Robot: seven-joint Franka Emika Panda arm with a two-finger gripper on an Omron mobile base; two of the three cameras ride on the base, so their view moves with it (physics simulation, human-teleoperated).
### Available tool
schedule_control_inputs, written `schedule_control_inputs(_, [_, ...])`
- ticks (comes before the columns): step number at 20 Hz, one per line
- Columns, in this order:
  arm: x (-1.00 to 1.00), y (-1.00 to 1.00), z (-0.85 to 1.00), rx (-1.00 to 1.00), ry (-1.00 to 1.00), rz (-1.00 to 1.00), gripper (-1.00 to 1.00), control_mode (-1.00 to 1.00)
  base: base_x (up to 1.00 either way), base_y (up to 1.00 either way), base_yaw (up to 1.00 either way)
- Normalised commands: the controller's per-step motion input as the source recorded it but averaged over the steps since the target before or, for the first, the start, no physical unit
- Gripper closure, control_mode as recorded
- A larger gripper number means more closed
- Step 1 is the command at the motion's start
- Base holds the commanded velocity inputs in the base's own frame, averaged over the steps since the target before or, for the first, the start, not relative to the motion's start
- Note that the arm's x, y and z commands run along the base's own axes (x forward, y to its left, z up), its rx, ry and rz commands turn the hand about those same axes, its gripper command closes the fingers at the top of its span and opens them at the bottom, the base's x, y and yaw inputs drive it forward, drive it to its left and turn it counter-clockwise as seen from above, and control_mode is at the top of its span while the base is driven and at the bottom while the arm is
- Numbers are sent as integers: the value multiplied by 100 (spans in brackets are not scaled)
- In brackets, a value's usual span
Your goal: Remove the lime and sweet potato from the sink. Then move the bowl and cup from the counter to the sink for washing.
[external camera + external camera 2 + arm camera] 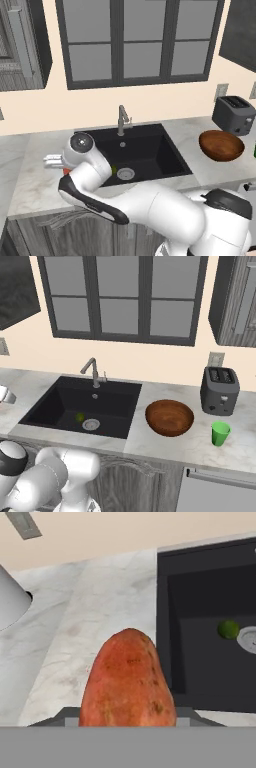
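The gripper (127,724) is clamped on the sweet potato (127,679), whose long axis runs straight out along the fingers. It hangs over the marbled tabletop (35,165) on the left side of the sink (60,401), just past the basin's left rim, so the drop spot lies directly below and slightly left. The lime (79,417) sits in the basin beside the drain (91,424), to the right of the gripper. The bowl (169,417) and cup (220,433) wait on the right tabletop, well apart from the arm.

Even flat rendered light, soft shadows, no glare.
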Motion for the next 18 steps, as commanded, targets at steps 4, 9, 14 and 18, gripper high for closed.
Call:
schedule_control_inputs(4, [11,31,-8,9,3,2,100,-100,0,0,0])
schedule_control_inputs(9, [15,28,-13,7,7,2,100,-100,0,0,0])
schedule_control_inputs(14, [17,26,-18,4,9,1,100,-100,0,0,0])
schedule_control_inputs(18, [15,25,-19,0,9,0,100,-100,0,0,0])
